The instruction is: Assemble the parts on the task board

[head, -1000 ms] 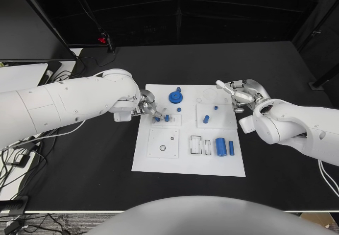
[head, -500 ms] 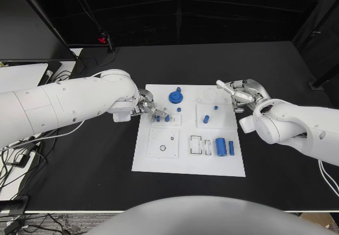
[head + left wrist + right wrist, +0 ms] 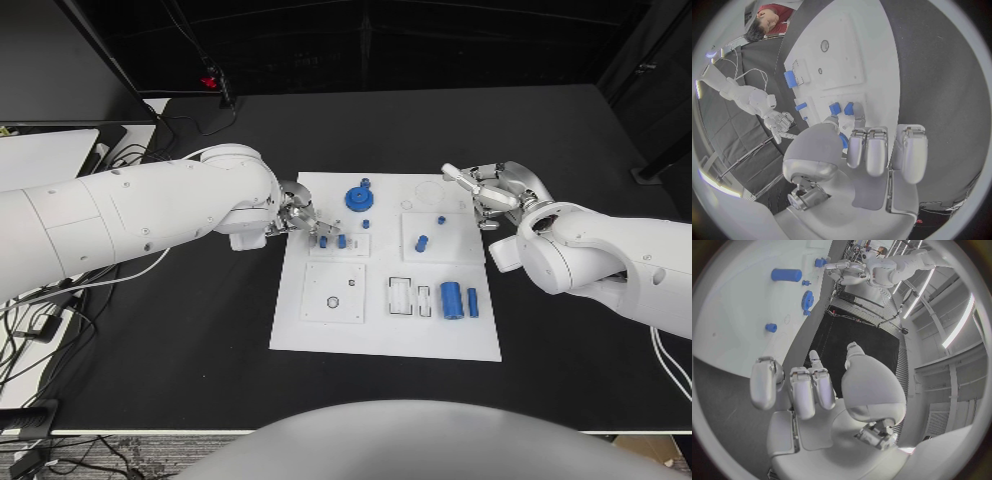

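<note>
The white task board (image 3: 332, 335) lies mid-table. Two short blue pegs (image 3: 322, 241) (image 3: 342, 240) stand side by side on its left plate. My left hand (image 3: 302, 222) hovers at the board's left edge, its fingertips (image 3: 857, 131) just short of those pegs (image 3: 835, 108); I see nothing pinched between them. A blue gear (image 3: 358, 197) sits at the far side. Another peg (image 3: 420, 241) and a small stud (image 3: 440, 216) are on the right plate. My right hand (image 3: 488, 188) rests off the board's far right corner, fingers (image 3: 802, 390) spread and holding nothing.
A blue cylinder (image 3: 451, 298) and a blue bar (image 3: 472, 302) lie near the board's right edge, beside two white slots (image 3: 411, 297). A square plate with holes (image 3: 333, 292) is on the near left. Cables (image 3: 36, 320) trail at the table's left side.
My left hand has drawn back slightly from the two pegs toward the far side. The right arm has not moved.
</note>
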Controlling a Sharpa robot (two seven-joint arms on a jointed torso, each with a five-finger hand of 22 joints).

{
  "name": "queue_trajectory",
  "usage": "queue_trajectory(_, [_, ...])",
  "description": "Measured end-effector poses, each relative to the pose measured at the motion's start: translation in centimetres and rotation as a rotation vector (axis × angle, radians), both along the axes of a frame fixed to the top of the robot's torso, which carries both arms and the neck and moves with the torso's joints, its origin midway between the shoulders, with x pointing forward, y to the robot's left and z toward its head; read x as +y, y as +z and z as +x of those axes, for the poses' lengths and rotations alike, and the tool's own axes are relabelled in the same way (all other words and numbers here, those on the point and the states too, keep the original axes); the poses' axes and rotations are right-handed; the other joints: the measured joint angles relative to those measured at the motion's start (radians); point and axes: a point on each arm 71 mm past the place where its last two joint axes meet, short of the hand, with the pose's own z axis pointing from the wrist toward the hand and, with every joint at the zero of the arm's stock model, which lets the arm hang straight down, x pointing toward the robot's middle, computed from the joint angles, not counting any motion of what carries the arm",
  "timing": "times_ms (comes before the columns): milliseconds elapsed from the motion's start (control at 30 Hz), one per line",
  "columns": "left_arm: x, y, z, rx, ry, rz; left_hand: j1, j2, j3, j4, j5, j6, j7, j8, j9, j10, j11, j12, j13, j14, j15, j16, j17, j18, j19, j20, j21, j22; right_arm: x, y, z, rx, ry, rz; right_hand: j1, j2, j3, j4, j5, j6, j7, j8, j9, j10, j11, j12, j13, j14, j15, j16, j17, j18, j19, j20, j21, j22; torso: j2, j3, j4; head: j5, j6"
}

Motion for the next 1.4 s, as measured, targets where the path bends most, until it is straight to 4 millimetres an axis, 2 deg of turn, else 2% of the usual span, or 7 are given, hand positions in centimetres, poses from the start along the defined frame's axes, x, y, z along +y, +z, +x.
queue_trajectory(600, [4.1,3.6,0.2,-0.320,0.092,-0.448,0.066,-0.047,-0.084,-0.001,-0.004,-0.056,0.009,0.023,-0.046,0.004,0.004,-0.020,0.000,0.003,0.011,0.000,0.000,0.000,0.000,0.007,0.000,0.000,-0.1,0.1,0.1,-0.015,0.000,0.001,0.008,0.008,0.000,0.000,0.004,0.002,0.002,0.000,0.000,0.000,0.000,0.000,0.000,0.000,0.000,0.000,0.000,0.000,0.000,0.000,0.000,0.000,0.000,0.0006,0.0010,-0.009,0.000])
queue_trajectory(667, [4.0,4.2,0.3,-0.373,0.096,-0.527,0.083,-0.047,-0.098,-0.001,-0.004,-0.076,0.018,0.014,-0.076,-0.049,0.018,-0.187,-0.001,0.004,0.024,0.000,0.000,0.000,0.000,0.012,0.000,0.000,-0.2,0.1,0.1,-0.021,0.001,0.001,0.008,0.008,0.000,0.000,0.004,0.003,0.003,0.000,0.000,0.000,0.000,0.000,0.000,0.000,0.000,0.000,0.000,0.000,0.000,0.000,0.000,0.000,0.000,0.0006,0.0010,-0.008,0.000])
queue_trajectory(700, [3.9,4.5,0.3,-0.396,0.096,-0.559,0.098,-0.046,-0.104,-0.004,-0.003,-0.092,0.027,0.002,-0.103,-0.195,0.027,-0.396,-0.113,0.003,0.028,0.000,0.000,0.000,-0.002,0.017,0.000,0.000,-0.2,0.1,0.1,-0.024,0.002,0.002,0.008,0.008,0.000,0.000,0.004,0.003,0.003,0.000,0.000,0.000,0.000,0.000,0.000,0.000,0.000,0.000,0.000,0.000,0.000,0.000,0.000,0.000,0.000,0.0005,0.0010,-0.007,0.000])
queue_trajectory(767, [3.8,4.9,0.4,-0.441,0.097,-0.618,0.122,-0.047,-0.109,0.001,0.010,-0.118,0.039,-0.015,-0.135,-0.389,0.040,-0.672,-0.308,0.004,0.038,0.000,0.000,0.000,0.001,0.024,0.000,0.000,-0.1,0.1,0.1,-0.030,0.003,0.002,0.008,0.008,0.000,0.000,0.004,0.003,0.003,0.000,0.000,0.000,0.000,0.000,0.000,0.000,0.000,0.000,0.000,0.000,0.000,0.000,0.000,0.000,0.000,0.0001,0.0010,-0.007,0.000])
queue_trajectory(900, [3.2,5.5,0.6,-0.522,0.093,-0.718,0.183,-0.062,-0.114,-0.004,0.027,-0.164,0.082,-0.050,-0.213,-0.594,0.088,-0.999,-0.569,0.003,0.079,0.000,0.000,0.000,-0.002,0.052,0.000,0.000,-0.1,0.2,0.2,-0.043,0.007,0.004,0.008,0.008,0.000,0.000,0.004,0.003,0.003,0.000,0.000,0.000,0.000,0.000,0.000,0.000,0.000,0.000,0.000,0.000,0.000,0.000,0.000,0.000,0.000,-0.0004,0.0004,-0.006,0.000])
queue_trajectory(1100, [2.2,5.7,0.9,-0.601,0.073,-0.799,0.284,-0.121,-0.075,0.002,0.056,-0.197,0.115,-0.098,-0.320,-0.684,0.130,-1.161,-0.773,0.002,0.113,0.000,0.000,0.000,-0.001,0.089,0.000,0.000,-0.2,0.3,0.2,-0.058,0.009,0.005,0.008,0.008,0.000,0.000,0.004,0.003,0.003,0.000,0.000,0.000,0.000,0.000,0.000,0.000,0.000,0.000,0.000,0.000,0.000,0.000,0.000,0.000,0.000,-0.0004,-0.0010,-0.006,0.000])
queue_trajectory(1400, [0.9,4.7,1.1,-0.683,0.030,-0.845,0.399,-0.175,-0.019,-0.001,0.085,-0.176,0.132,-0.165,-0.472,-0.677,0.142,-1.188,-0.934,0.004,0.128,0.000,0.000,0.000,0.000,0.104,0.000,0.000,0.0,0.3,0.3,-0.072,0.016,0.008,0.012,0.012,0.000,0.000,0.004,0.003,0.003,0.000,0.000,0.000,0.000,0.000,0.000,0.000,0.000,0.000,0.000,0.000,0.000,0.000,0.000,0.000,0.001,0.0001,-0.0014,-0.008,0.003])
